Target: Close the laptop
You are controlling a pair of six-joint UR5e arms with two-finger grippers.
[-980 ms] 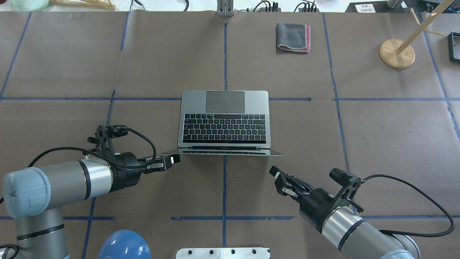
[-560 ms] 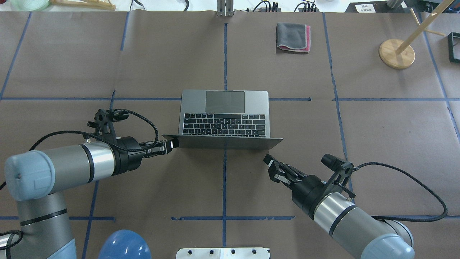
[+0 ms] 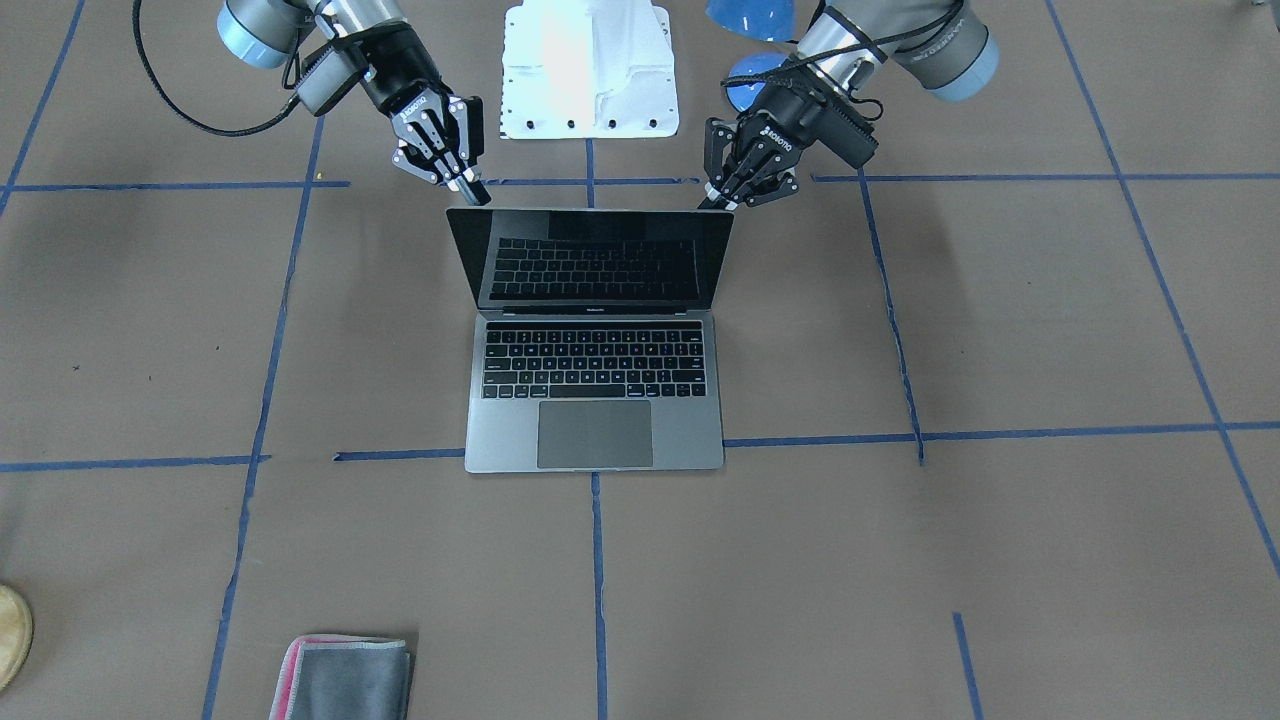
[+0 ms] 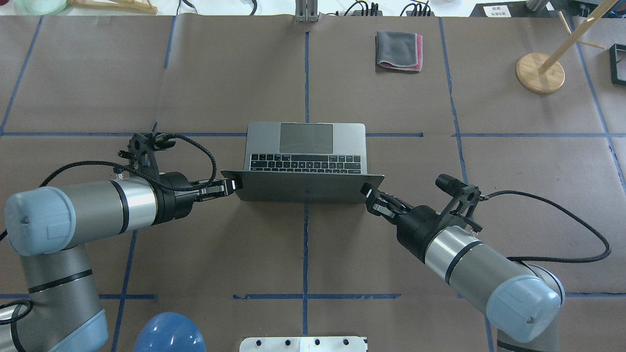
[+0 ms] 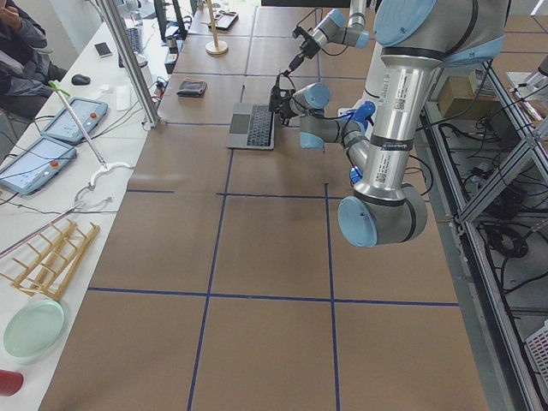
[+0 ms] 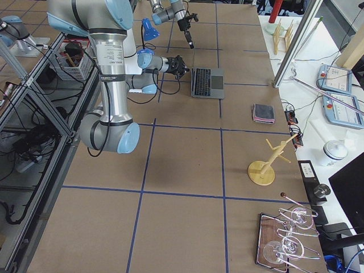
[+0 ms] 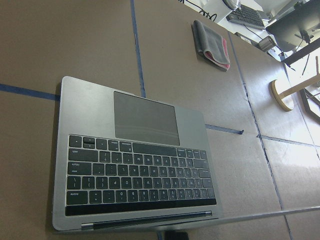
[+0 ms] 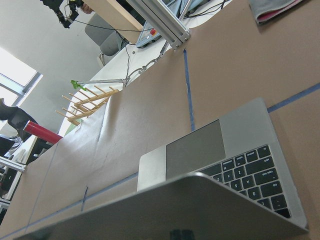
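Seen from the front, the laptop (image 3: 594,340) is standing open on the surface (image 3: 1000,320), its lid reaching between the left jaws and right jaws, both pressed together. From overhead, they are touching its corners.

Overhead, the laptop (image 4: 307,190) lid hides the key rows nearest its hinge.

You have a slim grey metal laptop (image 3: 594,430) with black keys, a large trackpad and a glossy black screen that mirrors the keyboard. Its base lies flat at the middle of the counter (image 3: 900,560), trackpad edge away from the robot and hinge toward it — the lid stands raised, not shut.
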